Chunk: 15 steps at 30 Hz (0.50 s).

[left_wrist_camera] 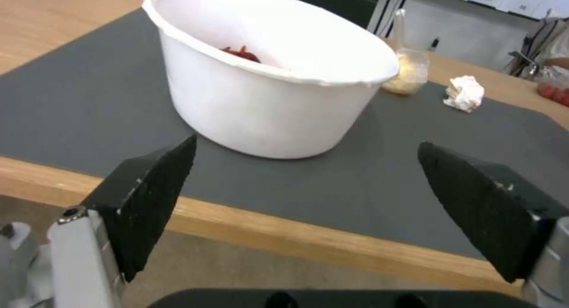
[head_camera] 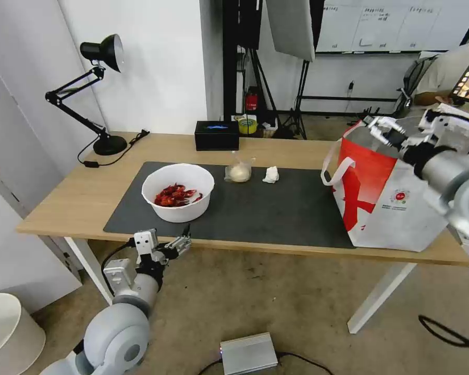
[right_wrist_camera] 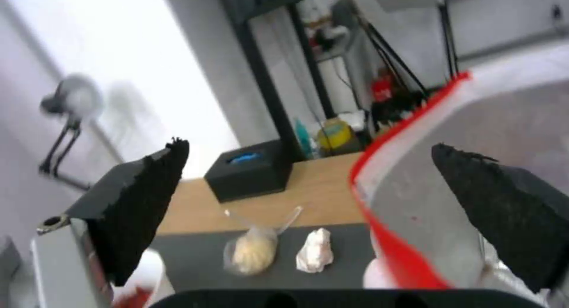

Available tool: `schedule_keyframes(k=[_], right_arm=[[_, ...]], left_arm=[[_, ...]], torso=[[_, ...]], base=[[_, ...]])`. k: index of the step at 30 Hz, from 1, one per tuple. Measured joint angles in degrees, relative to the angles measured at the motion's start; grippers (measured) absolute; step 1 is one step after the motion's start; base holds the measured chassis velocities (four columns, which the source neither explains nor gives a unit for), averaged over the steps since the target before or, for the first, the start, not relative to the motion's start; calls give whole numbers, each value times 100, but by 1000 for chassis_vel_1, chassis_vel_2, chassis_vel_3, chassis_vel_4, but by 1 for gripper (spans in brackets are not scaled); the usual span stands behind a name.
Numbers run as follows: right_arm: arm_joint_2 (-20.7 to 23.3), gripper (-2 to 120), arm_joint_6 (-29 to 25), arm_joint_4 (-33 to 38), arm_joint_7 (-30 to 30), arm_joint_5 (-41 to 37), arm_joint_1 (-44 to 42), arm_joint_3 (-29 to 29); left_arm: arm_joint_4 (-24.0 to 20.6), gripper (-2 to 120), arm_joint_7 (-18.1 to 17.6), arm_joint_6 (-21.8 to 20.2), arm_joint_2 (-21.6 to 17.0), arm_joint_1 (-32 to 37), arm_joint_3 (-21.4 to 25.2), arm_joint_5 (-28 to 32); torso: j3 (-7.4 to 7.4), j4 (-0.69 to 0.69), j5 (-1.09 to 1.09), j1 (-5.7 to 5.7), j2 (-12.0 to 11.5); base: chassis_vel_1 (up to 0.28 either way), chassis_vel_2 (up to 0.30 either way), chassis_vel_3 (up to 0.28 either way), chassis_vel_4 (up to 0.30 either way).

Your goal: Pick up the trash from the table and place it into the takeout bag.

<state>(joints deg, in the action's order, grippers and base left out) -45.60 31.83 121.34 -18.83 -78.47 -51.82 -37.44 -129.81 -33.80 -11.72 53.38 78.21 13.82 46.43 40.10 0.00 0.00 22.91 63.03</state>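
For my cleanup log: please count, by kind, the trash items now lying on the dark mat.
Bowl of red shells: 1
Small clear bag with whitish lump: 1
Crumpled white tissue: 1
Total: 3

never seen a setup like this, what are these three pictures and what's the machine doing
This is a two-armed wheeled robot clearing rubbish off a table. The wide picture comes from a camera on its head, looking down at the work. The other two come from cameras on its wrists, so the black wedges in front are each arm's own fingers.

On the dark mat lie a white bowl of red crayfish shells, a small clear bag with a whitish lump and a crumpled tissue. A black box and a desk lamp stand behind. The takeout bag stands at the table's right end.

The left end effector hangs open just off the table's near edge, facing the bowl. The right end effector is open above the bag's mouth. Neither holds anything.
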Motion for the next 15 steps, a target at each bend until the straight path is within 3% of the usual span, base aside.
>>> schedule_keyframes(k=[2, 7, 15], right_arm=[[108, 100, -85, 123, 556, 510, -232, -19], [239, 100, -429, 339, 1134, 1269, -619, -43], [380, 100, -1127, 576, 1433, 2028, -1275, -82]], left_arm=[[-29, 100, 36, 11, 5, 65, 60, -33], [-51, 100, 119, 32, 30, 195, 168, -141], [-115, 100, 184, 47, 75, 380, 387, -208]], torso=[[0, 0, 0, 0, 0], [0, 0, 0, 0, 0], [0, 0, 0, 0, 0]], base=[[0, 0, 0, 0], [0, 0, 0, 0], [0, 0, 0, 0]])
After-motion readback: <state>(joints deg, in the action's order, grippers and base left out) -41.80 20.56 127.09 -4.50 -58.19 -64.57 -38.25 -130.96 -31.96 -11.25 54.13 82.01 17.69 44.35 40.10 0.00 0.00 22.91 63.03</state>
